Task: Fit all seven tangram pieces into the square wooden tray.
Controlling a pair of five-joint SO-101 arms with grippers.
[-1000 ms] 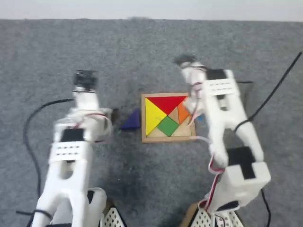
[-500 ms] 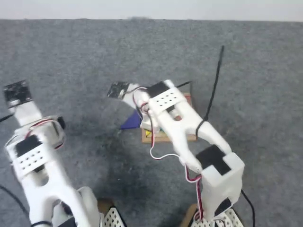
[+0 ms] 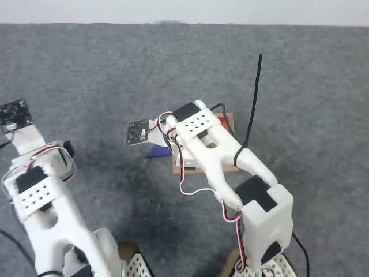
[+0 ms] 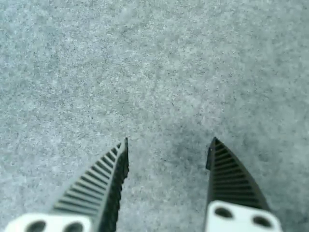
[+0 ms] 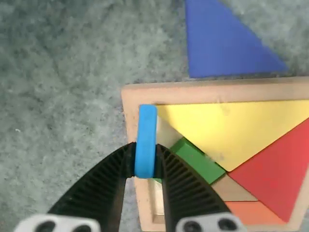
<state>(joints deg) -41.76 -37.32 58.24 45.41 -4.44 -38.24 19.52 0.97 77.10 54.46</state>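
Clamped on edge between right fingers (image 5: pixel 104 193): light-blue piece (image 5: pixel 147 130), over corner of wooden tray (image 5: pixel 129 116) holding yellow triangle (image 5: pixel 231 130), red triangle (image 5: pixel 280 169), green piece (image 5: pixel 200 162). Just outside tray rim on counter (image 4: pixel 154 58): dark-blue triangle (image 5: pixel 222 41). Spread open above grey counter: left fingers (image 4: pixel 104 186).

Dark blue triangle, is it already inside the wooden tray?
No, the dark blue triangle lies on the grey mat, outside the wooden tray and its rim.

The wooden tray (image 5: pixel 203 86) has the yellow triangle (image 5: pixel 231 130), red triangle (image 5: pixel 275 169), green piece (image 5: pixel 198 162) and orange piece (image 5: pixel 256 210) lying flat inside. The dark blue triangle (image 5: pixel 222 41) sits flat just outside its rim. Over the tray's corner, the light blue piece (image 5: pixel 146 140) stands on edge, pinched in the right gripper (image 5: pixel 146 146).
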